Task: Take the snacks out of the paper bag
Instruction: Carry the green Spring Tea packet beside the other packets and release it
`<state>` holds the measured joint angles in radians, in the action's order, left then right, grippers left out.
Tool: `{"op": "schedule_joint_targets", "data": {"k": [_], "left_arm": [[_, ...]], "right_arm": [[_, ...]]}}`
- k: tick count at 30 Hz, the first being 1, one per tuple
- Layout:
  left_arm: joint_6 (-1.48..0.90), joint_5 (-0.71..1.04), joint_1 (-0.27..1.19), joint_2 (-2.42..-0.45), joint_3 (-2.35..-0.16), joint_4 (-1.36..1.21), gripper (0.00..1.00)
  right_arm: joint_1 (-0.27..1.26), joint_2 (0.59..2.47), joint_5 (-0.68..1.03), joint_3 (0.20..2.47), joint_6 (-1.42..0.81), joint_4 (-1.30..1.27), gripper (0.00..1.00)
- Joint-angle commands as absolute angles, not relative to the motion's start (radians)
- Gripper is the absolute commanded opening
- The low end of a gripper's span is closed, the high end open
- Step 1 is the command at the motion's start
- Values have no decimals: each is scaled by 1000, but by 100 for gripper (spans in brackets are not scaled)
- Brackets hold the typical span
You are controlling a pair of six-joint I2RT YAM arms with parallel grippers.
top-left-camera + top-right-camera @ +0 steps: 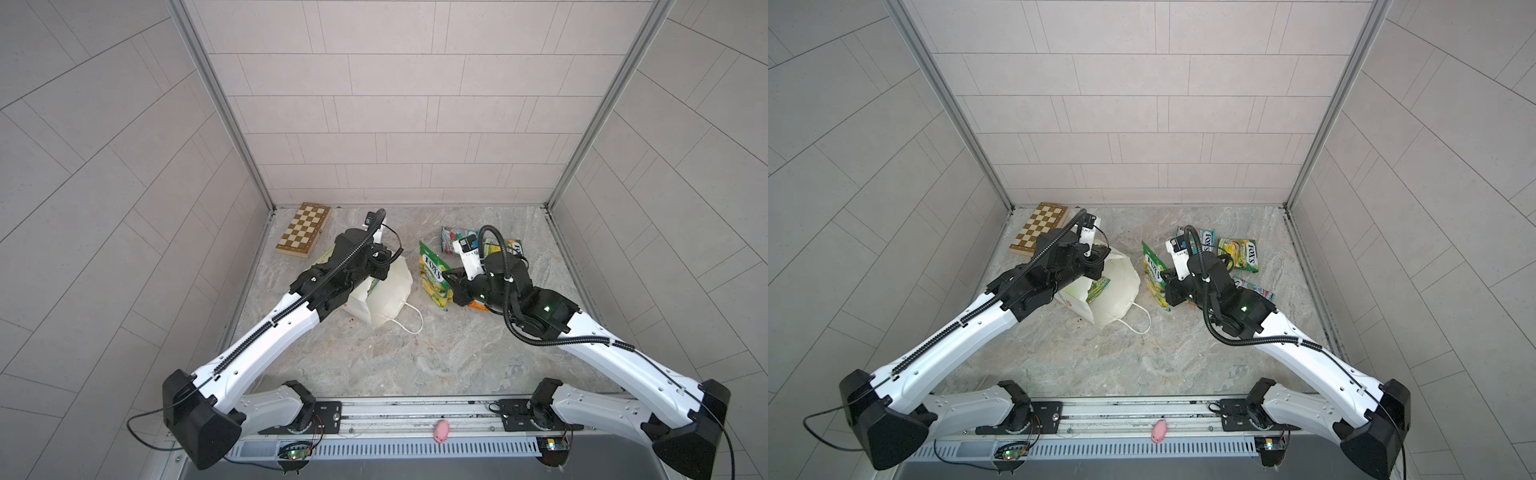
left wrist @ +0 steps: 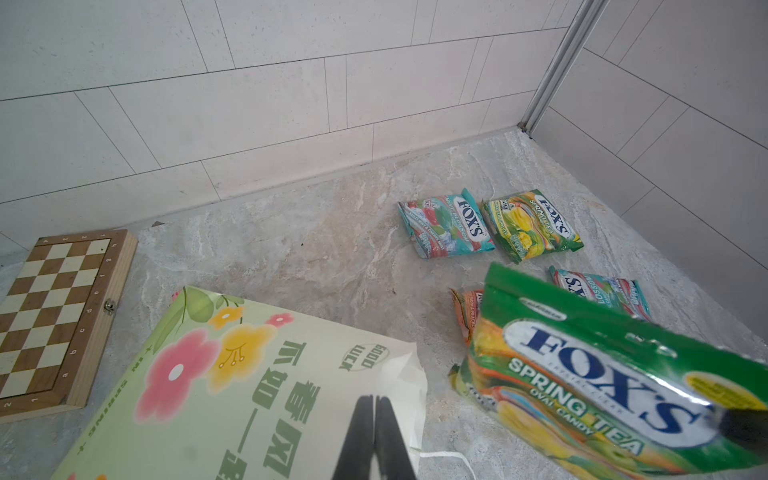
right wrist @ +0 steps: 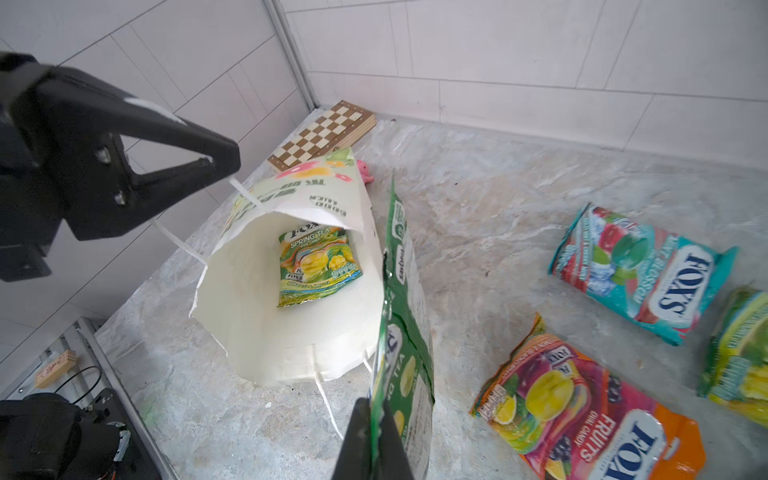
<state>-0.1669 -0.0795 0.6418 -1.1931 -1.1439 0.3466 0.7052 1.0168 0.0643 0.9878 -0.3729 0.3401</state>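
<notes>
While the right gripper (image 3: 376,415) pinches the green Spring Tea packet (image 3: 405,332), lay it flat just below; left gripper (image 2: 375,415), clamped on the handle of the paper bag (image 3: 249,299), should hold steady.

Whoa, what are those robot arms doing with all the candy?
They're emptying the paper bag. The left fingers pinch the bag's handle, while the right fingers grip a green candy packet held up beside it. Four packets lie on the table, and one yellow-green packet is still inside the bag.
</notes>
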Motion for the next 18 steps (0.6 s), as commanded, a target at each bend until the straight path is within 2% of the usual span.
{"op": "schedule_joint_targets", "data": {"k": [1,6,18], "left_arm": [[-166,-77,643,-1169,-1162,339,0],[-164,-68,644,-1167,-1163,342,0],[-155,-60,643,-1164,-1163,342,0]], "right_arm": [[679,996,-21,1016,-355,369,0],[590,1079,93,1044,-345,361,0],[472,1472,339,1240,-338,231,0]]}}
